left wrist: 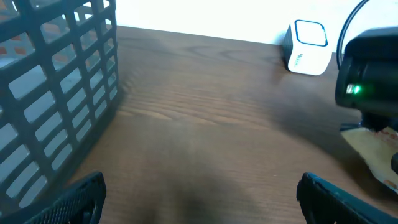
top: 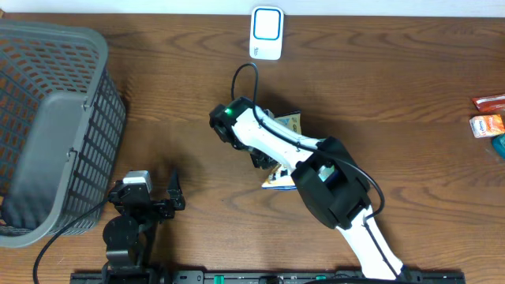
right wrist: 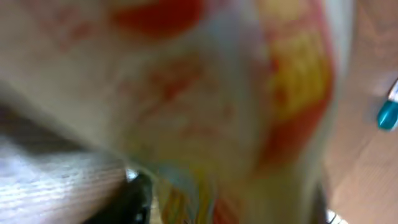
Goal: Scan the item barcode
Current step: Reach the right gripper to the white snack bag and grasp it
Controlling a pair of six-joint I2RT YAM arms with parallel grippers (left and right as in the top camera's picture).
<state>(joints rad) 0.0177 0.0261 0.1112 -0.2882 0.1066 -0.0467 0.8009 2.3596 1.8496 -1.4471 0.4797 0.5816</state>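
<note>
From overhead, you have the right arm reaching in from the bottom edge to the middle of the table (top: 181, 95), with its wrist light glowing green. The right gripper (top: 264, 162) points down over the packet (top: 289, 122), which lies under the arm in the middle of the table. Only its ends show, on either side of the white link. The scanner (top: 267, 33) stands well apart from it at the far edge. The grey basket (top: 59, 118) fills the left side, and your left gripper (top: 146, 193) sits just beside it near the bottom. Two small packets (top: 488, 114) and a teal object (top: 499, 146) lie at the right edge.

In the left wrist view, your left fingers (left wrist: 74, 199) stand wide apart at the bottom corners, with only bare wood between them. The basket wall (left wrist: 56, 93) rises on the left. The scanner (left wrist: 308, 46) stands at the back, and the right arm's dark housing (left wrist: 367, 74) hangs over a corner of the packet (left wrist: 373, 146).

In the right wrist view, the packet (right wrist: 205, 93) fills nearly the whole frame as a blur of red and yellow print, very close to the lens. A dark finger (right wrist: 124, 199) shows at the bottom. You cannot tell from this whether the jaws have closed on the packet or merely stand around it. The teal object (right wrist: 388, 115) shows at the right edge.
</note>
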